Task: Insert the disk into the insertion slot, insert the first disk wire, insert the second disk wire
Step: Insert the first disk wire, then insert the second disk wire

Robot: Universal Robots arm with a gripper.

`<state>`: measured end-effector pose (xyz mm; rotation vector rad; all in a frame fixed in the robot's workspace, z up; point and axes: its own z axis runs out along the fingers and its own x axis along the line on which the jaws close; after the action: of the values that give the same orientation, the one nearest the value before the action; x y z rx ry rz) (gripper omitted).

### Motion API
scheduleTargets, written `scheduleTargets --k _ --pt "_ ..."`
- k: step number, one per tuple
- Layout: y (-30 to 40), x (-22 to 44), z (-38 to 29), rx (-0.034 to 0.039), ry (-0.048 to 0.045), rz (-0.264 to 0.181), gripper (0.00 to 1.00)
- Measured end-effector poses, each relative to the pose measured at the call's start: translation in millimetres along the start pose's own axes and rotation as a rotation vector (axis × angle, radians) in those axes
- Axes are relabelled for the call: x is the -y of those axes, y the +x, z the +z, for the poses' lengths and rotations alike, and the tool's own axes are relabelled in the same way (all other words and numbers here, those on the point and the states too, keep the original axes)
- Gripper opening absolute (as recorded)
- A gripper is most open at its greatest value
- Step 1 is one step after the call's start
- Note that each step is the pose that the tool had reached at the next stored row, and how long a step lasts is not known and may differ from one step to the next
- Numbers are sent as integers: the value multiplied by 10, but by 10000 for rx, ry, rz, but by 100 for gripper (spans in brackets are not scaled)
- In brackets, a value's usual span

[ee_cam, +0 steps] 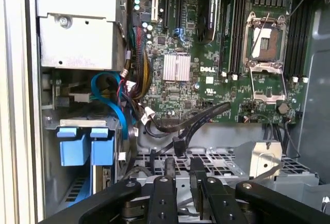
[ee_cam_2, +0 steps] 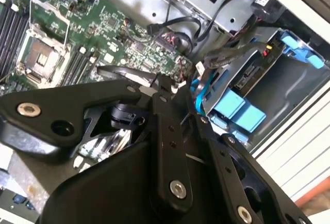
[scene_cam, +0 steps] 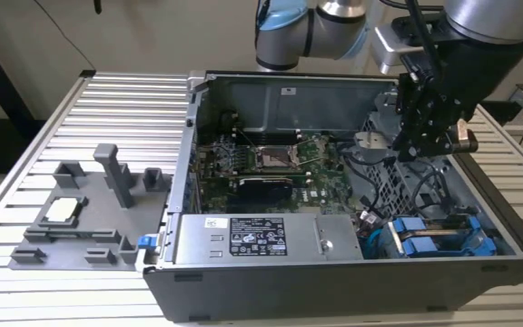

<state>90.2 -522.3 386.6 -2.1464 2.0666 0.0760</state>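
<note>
Though checked in all views, found the disk only as blue frame ends in the insertion slot, at the case corner on the exterior view's right, with label hidden. Cannot separate from neighbouring blue frame. Noted arm reaching down into case, gripper over perforated cage wall, jaws slightly apart, gripping nothing.

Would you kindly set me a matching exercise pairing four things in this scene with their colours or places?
Things:
1. motherboard
2. drive frames
3. fixture tray
4. claw

Descriptions:
A. blue
B. on the slatted table, outside the case
C. green
D. over the open case

Pairs: 1-C; 2-A; 3-B; 4-D
</note>
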Motion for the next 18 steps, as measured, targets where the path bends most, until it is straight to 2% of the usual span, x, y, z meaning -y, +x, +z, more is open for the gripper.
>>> scheduleTargets --k 18 --pt "36 -119 53 14 -36 -252 27"
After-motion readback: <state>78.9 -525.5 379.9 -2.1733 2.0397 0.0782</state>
